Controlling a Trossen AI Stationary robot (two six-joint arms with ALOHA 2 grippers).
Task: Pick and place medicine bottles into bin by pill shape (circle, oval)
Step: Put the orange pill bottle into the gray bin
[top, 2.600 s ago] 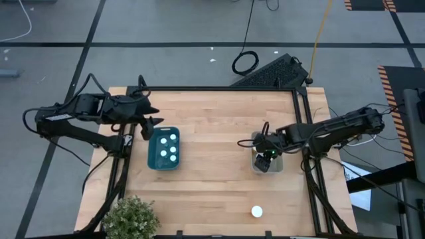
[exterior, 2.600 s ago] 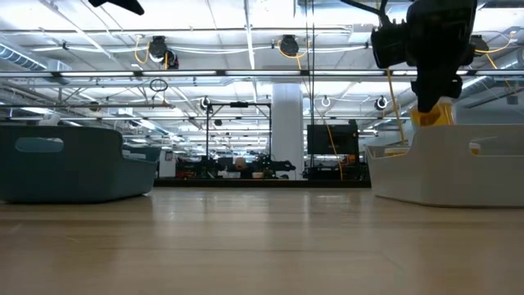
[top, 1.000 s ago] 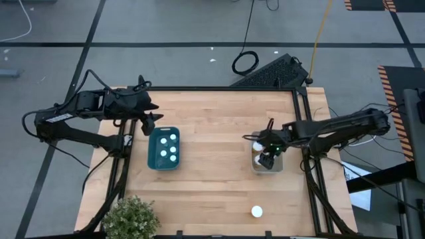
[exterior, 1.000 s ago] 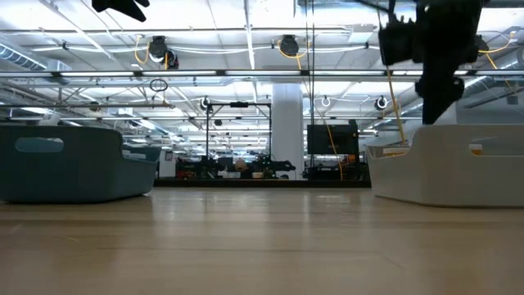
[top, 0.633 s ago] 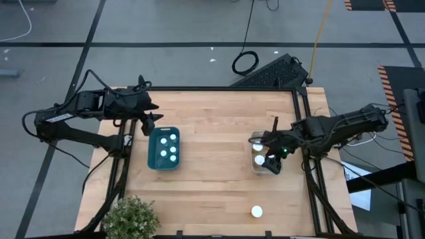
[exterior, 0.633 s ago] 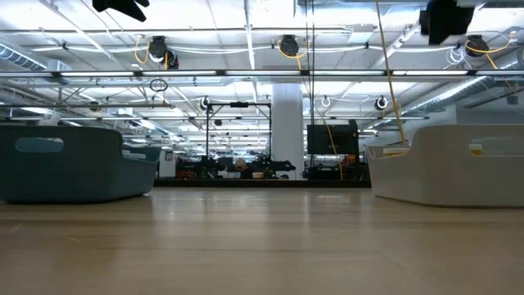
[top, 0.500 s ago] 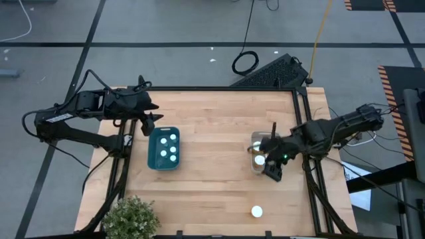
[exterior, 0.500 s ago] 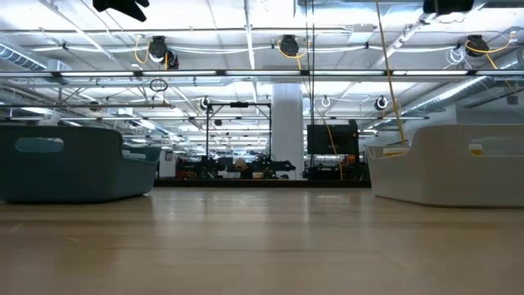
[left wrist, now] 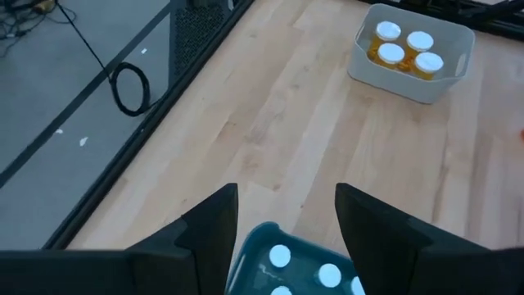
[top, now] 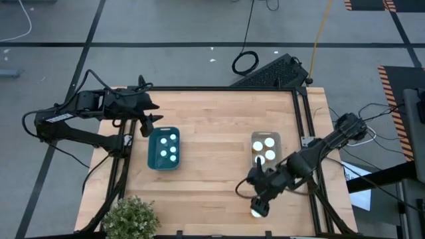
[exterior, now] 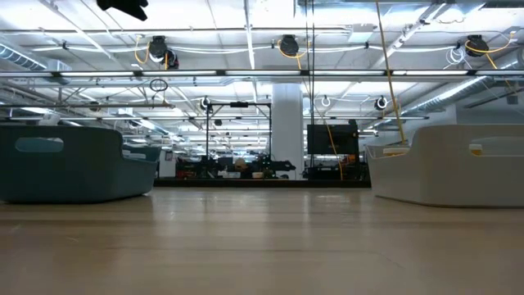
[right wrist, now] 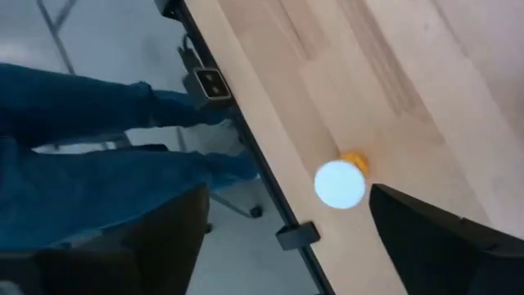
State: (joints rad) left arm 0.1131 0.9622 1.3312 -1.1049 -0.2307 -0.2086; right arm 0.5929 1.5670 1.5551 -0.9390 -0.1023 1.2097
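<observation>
**One bottle loose near the front edge, right gripper above it**

One medicine bottle alone on the wooden table, close to the near edge, white cap up, amber body showing beneath the cap in the right wrist view. Right gripper just over that bottle, fingers spread wide on either side of it, nothing held. Blue-clad legs of a person visible past the table edge in the right wrist view.

Four white-capped bottles upright inside the white bin on the right half of the table; same bin far off in the left wrist view, four caps countable there. Five more caps inside the blue bin on the left half.

Left gripper parked above the table's far left corner, just beside the blue bin, fingers apart and empty. Potted plant at the near left corner.
</observation>
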